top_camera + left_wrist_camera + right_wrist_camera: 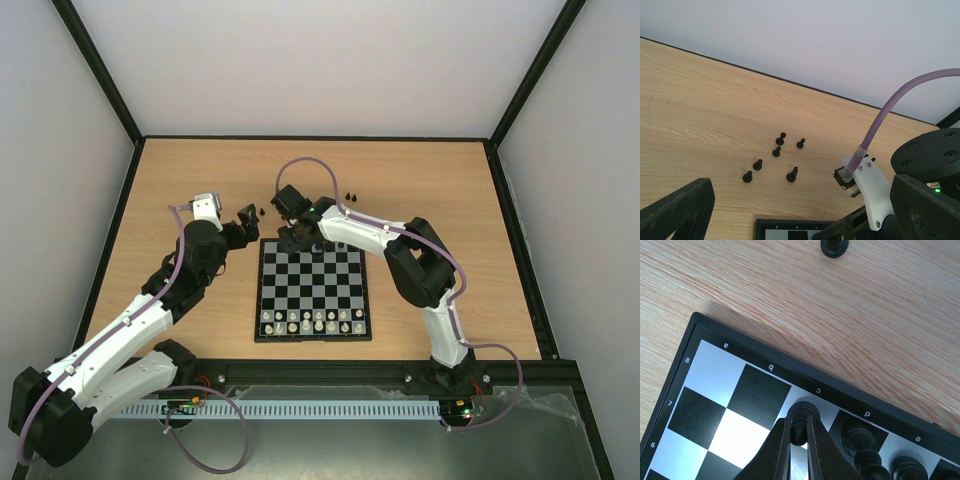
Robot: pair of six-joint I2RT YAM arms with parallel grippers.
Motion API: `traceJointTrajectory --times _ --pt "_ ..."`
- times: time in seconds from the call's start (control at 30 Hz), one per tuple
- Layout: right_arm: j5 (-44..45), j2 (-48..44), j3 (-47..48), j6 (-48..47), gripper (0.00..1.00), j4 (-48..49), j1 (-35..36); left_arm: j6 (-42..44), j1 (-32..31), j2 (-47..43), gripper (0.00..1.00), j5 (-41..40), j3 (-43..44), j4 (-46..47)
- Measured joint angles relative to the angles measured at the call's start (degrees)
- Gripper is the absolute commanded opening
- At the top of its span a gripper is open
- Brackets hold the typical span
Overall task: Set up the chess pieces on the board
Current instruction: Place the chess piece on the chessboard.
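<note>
The board [313, 290] lies mid-table, with pale pieces along its near rows. My right gripper [297, 238] is at the board's far left corner. In the right wrist view my right gripper [799, 426] is shut on a black chess piece [803, 412] that stands on the pale square by the letter c. Two more black pieces [860, 439] stand to its right on the far row. My left gripper [243, 222] is open and empty, left of the board's far corner. Several loose black pieces [776, 151] lie on the wood ahead of it.
Another small group of black pieces [352, 193] lies on the wood beyond the board. One black piece [834, 247] stands on the table just past the board's edge. The right arm's wrist and purple cable [865, 185] cross the left wrist view.
</note>
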Motion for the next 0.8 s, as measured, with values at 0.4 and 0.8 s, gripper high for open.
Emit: traceJointTrajectory --times 0.4,0.8 --pt "0.02 0.00 0.00 -0.24 0.13 -0.07 0.00 0.00 0.00 0.00 0.99 0.00 0.00 0.00" --pt "0.13 -0.02 -0.02 -0.42 0.21 -0.33 0.00 0.02 0.00 -0.02 0.99 -0.02 0.00 0.00"
